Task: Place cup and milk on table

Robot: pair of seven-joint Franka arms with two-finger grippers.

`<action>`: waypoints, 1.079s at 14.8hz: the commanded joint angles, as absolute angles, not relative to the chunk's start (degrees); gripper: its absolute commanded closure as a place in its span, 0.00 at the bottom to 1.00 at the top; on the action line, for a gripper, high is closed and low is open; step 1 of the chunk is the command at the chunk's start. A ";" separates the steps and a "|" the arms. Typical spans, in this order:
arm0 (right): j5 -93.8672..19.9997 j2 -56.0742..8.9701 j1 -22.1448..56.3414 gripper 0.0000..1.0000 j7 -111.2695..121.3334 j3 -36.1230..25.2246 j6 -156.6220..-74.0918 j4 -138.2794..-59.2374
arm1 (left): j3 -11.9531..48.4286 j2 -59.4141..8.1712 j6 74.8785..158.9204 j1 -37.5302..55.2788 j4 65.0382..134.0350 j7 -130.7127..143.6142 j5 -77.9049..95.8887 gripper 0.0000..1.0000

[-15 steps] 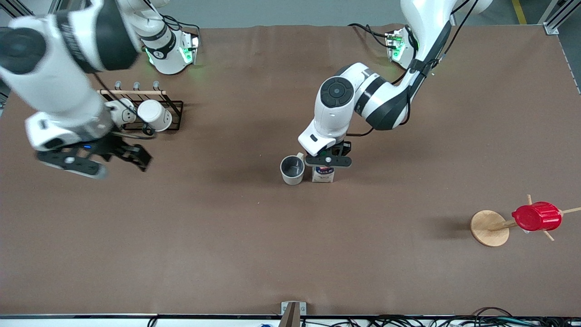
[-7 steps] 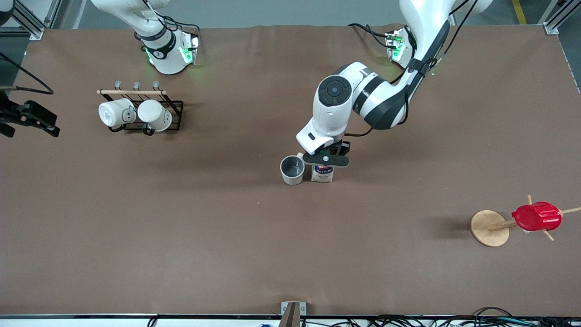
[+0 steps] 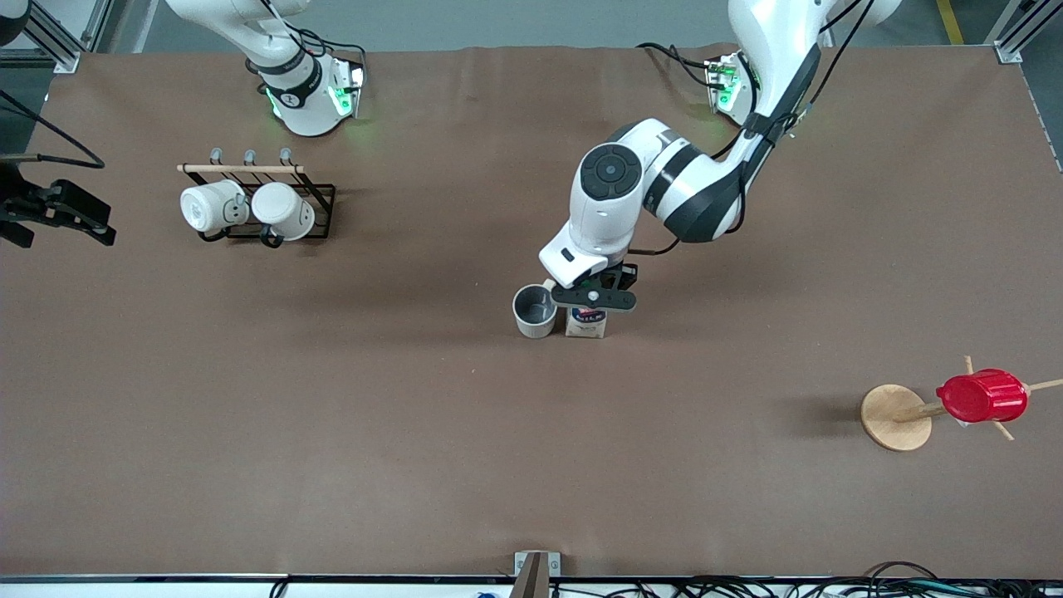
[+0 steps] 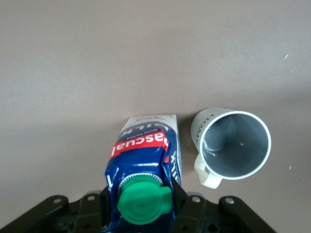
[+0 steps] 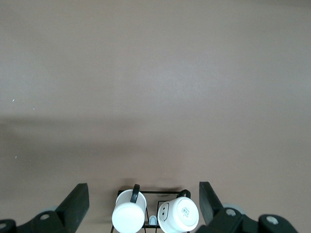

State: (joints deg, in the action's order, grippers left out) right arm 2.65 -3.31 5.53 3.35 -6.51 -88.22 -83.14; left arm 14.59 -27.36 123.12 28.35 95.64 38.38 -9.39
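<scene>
The cream-white cup (image 3: 534, 310) stands upright on the brown table (image 3: 399, 432) near its middle, grey inside showing. The blue and white milk (image 3: 586, 322) stands right beside it, toward the left arm's end. My left gripper (image 3: 594, 299) is shut on the milk's top from above. In the left wrist view the fingers (image 4: 181, 200) clamp the carton (image 4: 146, 148) just below its green cap (image 4: 143, 203), and the cup (image 4: 234, 144) is close by, apart from it. My right gripper (image 3: 54, 214) hangs open and empty over the table's edge at the right arm's end.
A black wire rack (image 3: 320, 193) holding two bright white mugs (image 3: 282, 210) stands near the right arm's base; it also shows in the right wrist view (image 5: 151, 193). A wooden peg stand (image 3: 893, 418) carrying a red ribbed cup (image 3: 981, 396) stands at the left arm's end.
My right arm has swung from beside the mug rack out to the table's edge. My left gripper, with the milk, has shifted slightly toward the cup.
</scene>
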 commanded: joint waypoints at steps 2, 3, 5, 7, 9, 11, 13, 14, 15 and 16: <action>1.58 -2.99 3.87 0.00 3.43 -5.89 -87.63 -83.14 | 14.50 -28.21 122.61 27.95 93.78 39.11 -9.67 0.07; 1.67 -2.99 3.87 0.00 3.43 -5.89 -87.63 -83.06 | 14.41 -28.04 122.61 27.95 93.78 39.02 -9.75 0.00; 1.67 -2.99 4.48 0.00 3.43 -5.98 -87.54 -83.06 | 14.41 -26.99 122.43 27.69 93.78 39.11 -9.76 0.00; 1.67 -2.99 4.75 0.00 3.43 -6.06 -87.45 -83.06 | 14.24 -25.32 122.34 26.99 93.78 39.02 -9.67 0.00; 1.67 -2.99 4.75 0.00 3.34 -6.06 -87.36 -83.06 | 14.41 -23.21 121.12 25.58 94.13 38.50 -9.58 0.00; 1.67 -2.99 4.75 0.00 3.43 -6.15 -87.10 -83.06 | 14.33 -20.58 117.18 25.14 94.31 38.41 -9.49 0.00; 1.67 -2.99 4.75 0.00 3.34 -6.15 -87.10 -83.06 | 14.41 -17.95 115.14 22.17 94.57 38.41 -9.49 0.00; 1.67 -2.99 4.75 0.00 3.34 -6.15 -87.10 -83.06 | 14.41 -16.62 115.14 20.41 95.70 38.15 -9.58 0.00; 1.67 -2.99 4.75 0.00 3.34 -6.24 -87.01 -83.06 | 14.41 -14.26 115.14 19.00 97.37 38.14 -9.58 0.00; 1.67 -2.99 4.66 0.00 3.43 -6.24 -87.01 -83.06 | 14.50 -12.24 115.22 17.07 99.30 38.06 -9.58 0.00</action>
State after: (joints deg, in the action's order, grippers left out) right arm 2.64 -3.31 4.96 3.35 -6.30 -87.59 -83.14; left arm 14.12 -17.47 115.31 20.39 94.33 38.38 -9.39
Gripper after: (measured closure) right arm 0.000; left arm 0.000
